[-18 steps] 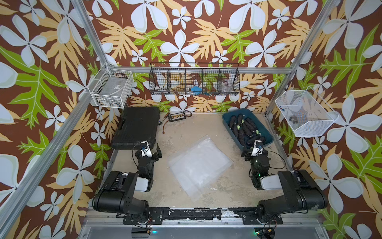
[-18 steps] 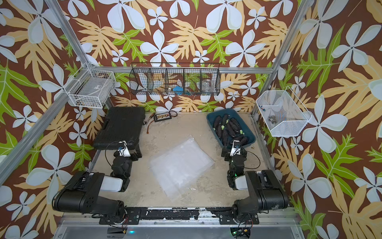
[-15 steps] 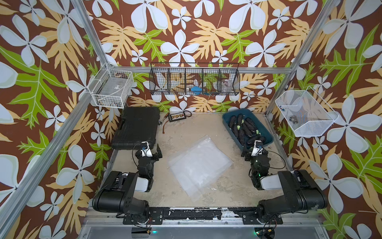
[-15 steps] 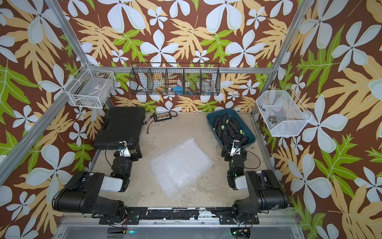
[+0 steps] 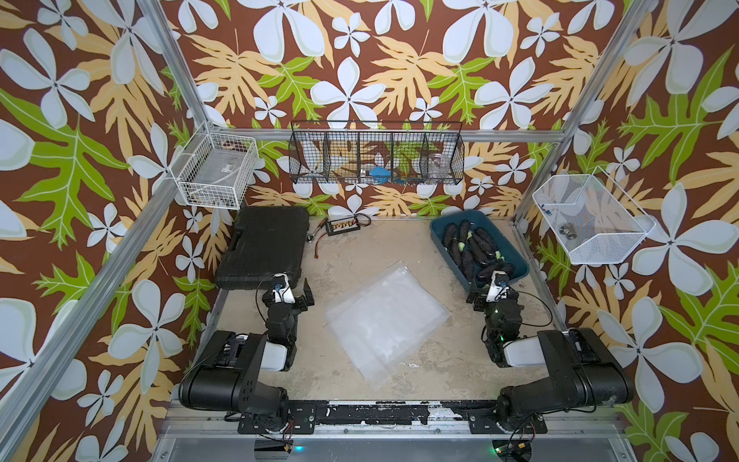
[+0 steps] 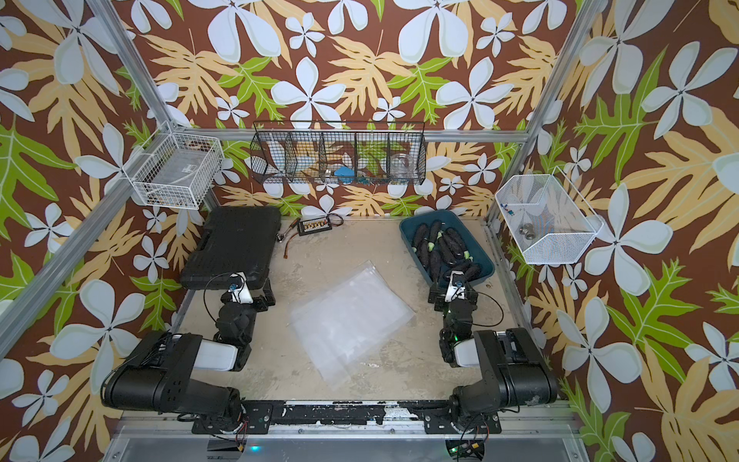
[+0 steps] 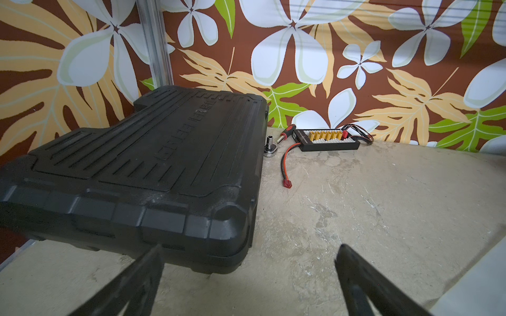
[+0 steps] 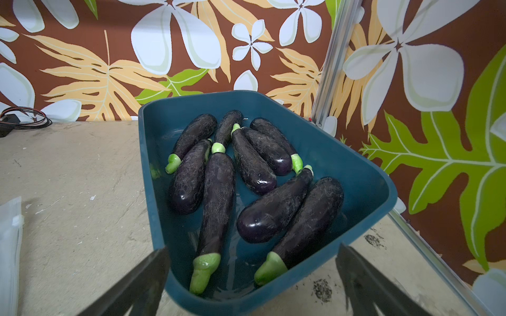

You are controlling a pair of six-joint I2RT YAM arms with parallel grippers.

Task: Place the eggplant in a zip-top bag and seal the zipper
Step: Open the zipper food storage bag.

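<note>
left claw (image 7: pixel 249 246) held spread, empty | right claw (image 8: pixel 252 247) held spread, empty, aimed at tub (image 8: pixel 364 191) | bag (image 5: pixel 386 320) laid flat on bench (image 5: pixel 360 240), between claws | eggplants (image 8: pixel 216 197) piled in tub, far right; judged firm, light, slippery; to be gripped mid-body

Nine eggplants (image 8: pixel 217 197) are counted, though overlaps leave that figure slightly uncertain. They are held in one teal tub (image 5: pixel 516 269), right of centre in both top views. Clear zip-top bags (image 5: pixel 386 320) are stacked at the centre; at least two layers are seen, and the exact number cannot be told. One black tool case (image 5: pixel 266 248) is counted at centre left. Two white wire baskets (image 5: pixel 208 194) (image 5: pixel 600 248) are counted at the sides, one black wire basket (image 5: pixel 376 160) at upper centre, and one charging board (image 5: pixel 340 227) below it.
</note>
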